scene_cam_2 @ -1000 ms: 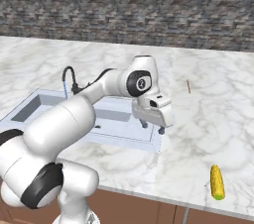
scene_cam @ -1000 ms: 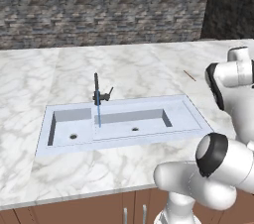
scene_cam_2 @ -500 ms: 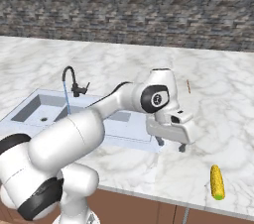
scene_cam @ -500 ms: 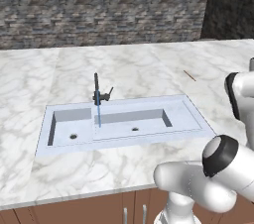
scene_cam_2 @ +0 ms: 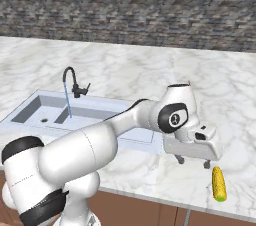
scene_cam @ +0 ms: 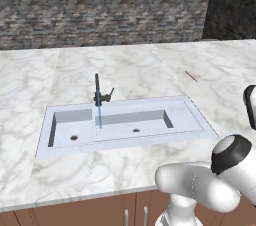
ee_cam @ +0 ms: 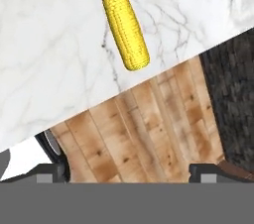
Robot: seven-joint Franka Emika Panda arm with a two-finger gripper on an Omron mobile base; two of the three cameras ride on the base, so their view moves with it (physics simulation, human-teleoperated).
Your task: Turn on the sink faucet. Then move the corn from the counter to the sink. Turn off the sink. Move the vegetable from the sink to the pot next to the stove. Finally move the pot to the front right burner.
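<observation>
Over the last second the arm has swung right, away from the sink (scene_cam_2: 30,115) and out along the counter's (scene_cam_2: 125,72) front edge toward the corn (scene_cam_2: 218,184). In the right base view the gripper (scene_cam_2: 192,161) hangs low over the marble just left of the cob, its jaws spread wide and holding nothing. The hand view looks down past the counter's front edge: the corn (ee_cam: 124,21) lies on the marble close to that edge, tapered end away from it. A thin blue stream runs from the sink faucet (scene_cam: 98,91) into the basin.
</observation>
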